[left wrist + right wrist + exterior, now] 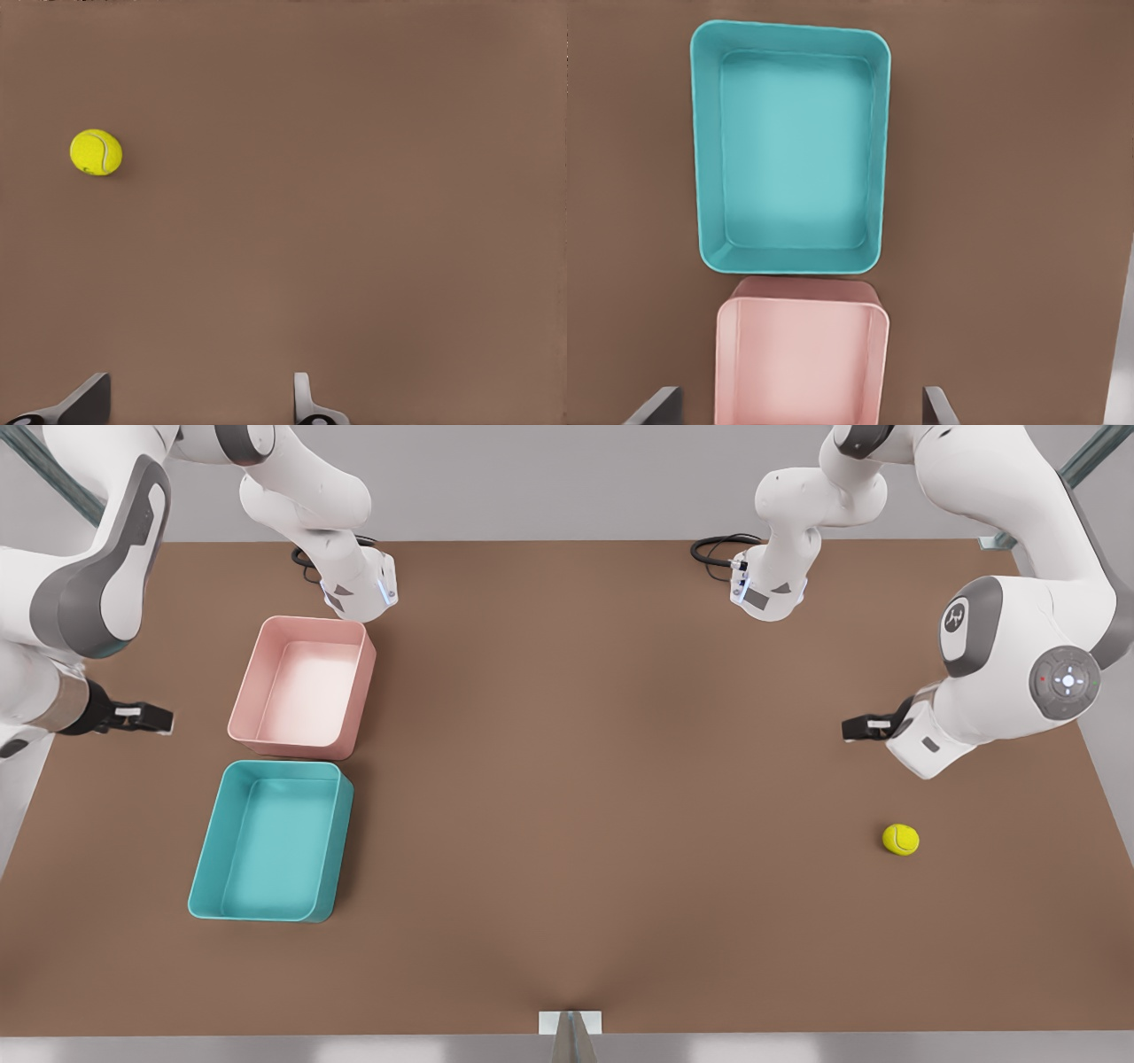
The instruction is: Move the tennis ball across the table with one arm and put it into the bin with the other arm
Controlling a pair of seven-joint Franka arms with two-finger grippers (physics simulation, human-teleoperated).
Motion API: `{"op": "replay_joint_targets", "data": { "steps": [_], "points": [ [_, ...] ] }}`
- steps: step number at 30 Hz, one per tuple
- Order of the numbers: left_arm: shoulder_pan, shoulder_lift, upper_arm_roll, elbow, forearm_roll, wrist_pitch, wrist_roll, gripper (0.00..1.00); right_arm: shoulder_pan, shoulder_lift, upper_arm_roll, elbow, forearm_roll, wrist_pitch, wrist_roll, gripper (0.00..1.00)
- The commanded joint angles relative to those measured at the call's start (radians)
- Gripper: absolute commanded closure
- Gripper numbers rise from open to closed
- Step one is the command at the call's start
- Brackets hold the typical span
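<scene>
As the left gripper (199,403), fingers spread, hangs near the tennis ball (900,839), a glancing touch could roll it away, while the right gripper (802,407) waits spread above the bin (793,146)

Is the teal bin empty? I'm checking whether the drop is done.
Empty: the bin shows bare teal floor, and the tennis ball sits on the table far away.

Simulated lab: 2 arms, bare table (567,779).

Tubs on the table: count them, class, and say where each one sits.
2. The pink tub sits toward the front view's left, farther back; the bin lies just in front of it. Nothing seems hidden.
</scene>
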Motion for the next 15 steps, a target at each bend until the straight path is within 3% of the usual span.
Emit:
{"op": "replay_joint_targets", "data": {
  "steps": [1, 3, 4, 5, 6, 7, 10, 13, 15],
  "points": [
    [0.000, 0.000, 0.000, -0.001, -0.004, 0.044, -0.047, 0.00, -0.004, -0.002, -0.003, -0.004, 0.001, 0.069, -0.030, 0.00],
    [0.000, 0.000, 0.000, -0.001, -0.004, 0.043, -0.047, 0.00, -0.002, 0.001, -0.006, -0.005, -0.002, 0.065, -0.021, 0.00],
    [0.000, 0.003, 0.000, -0.001, -0.002, 0.044, -0.048, 0.09, 0.004, 0.006, -0.007, -0.006, -0.010, 0.060, -0.016, 0.00],
    [0.003, 0.007, 0.003, -0.009, -0.001, 0.048, -0.033, 0.57, 0.019, 0.018, -0.012, -0.002, -0.015, 0.031, -0.018, 0.00],
    [0.009, 0.033, 0.017, -0.038, 0.010, 0.078, 0.068, 0.79, 0.016, 0.027, -0.010, -0.004, -0.015, 0.023, -0.020, 0.00],
    [0.032, 0.079, 0.052, -0.041, 0.010, 0.165, 0.232, 0.79, 0.016, 0.035, -0.010, -0.004, -0.015, 0.025, -0.020, 0.00],
    [0.178, 0.268, 0.101, -0.040, 0.021, 0.439, 1.247, 0.79, 0.010, 0.054, -0.010, 0.002, -0.013, 0.065, -0.018, 0.00],
    [0.258, 0.357, 0.101, -0.043, 0.064, 0.638, 1.889, 0.79, 0.005, 0.052, -0.009, 0.002, 0.001, 0.066, -0.015, 0.00],
    [0.313, 0.412, 0.100, -0.041, 0.033, 0.653, 2.097, 0.79, -0.001, 0.054, -0.009, -0.016, 0.005, 0.063, -0.015, 0.00]
  ]
}}
